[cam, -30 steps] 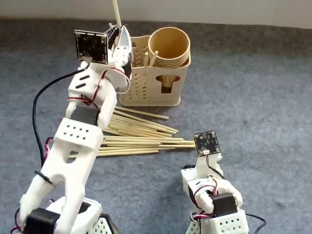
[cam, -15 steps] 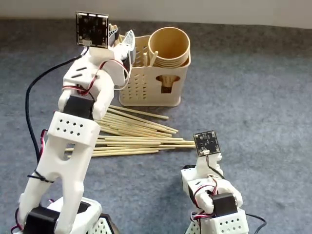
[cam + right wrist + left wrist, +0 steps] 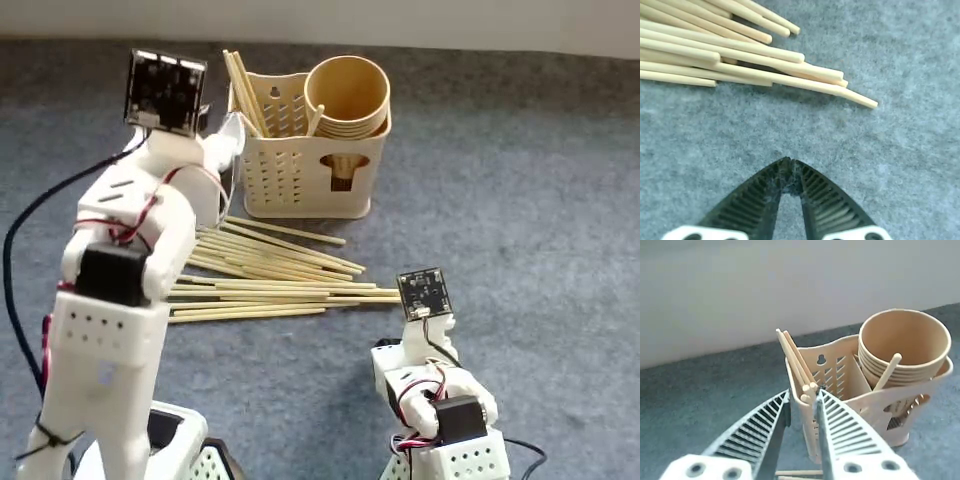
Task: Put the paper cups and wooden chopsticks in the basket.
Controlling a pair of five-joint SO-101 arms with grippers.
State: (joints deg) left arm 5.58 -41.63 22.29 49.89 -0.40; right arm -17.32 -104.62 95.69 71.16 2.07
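Left pincer (image 3: 803,396) spread, just beside basket (image 3: 300,190) corner. Paper cups (image 3: 347,95) sit stacked in the basket's wide compartment. A few chopsticks (image 3: 243,88) stand tilted in the narrow one. Loose pile (image 3: 270,278) of more sticks lies on bench (image 3: 520,220) in front of basket. Right pincer (image 3: 790,167) pressed together, low over bench nr pile's tips.

Left gripper (image 3: 803,396), ribbed fingers (image 3: 842,427) parted, tips near the corner of a cream perforated basket (image 3: 836,371). Stack of paper cups (image 3: 920,367) upright in one compartment, a single chopstick (image 3: 887,372) leaning against it; several chopsticks (image 3: 791,354) slanting out of the other compartment. Grey carpet (image 3: 700,395) below, pale wall (image 3: 765,285) behind.
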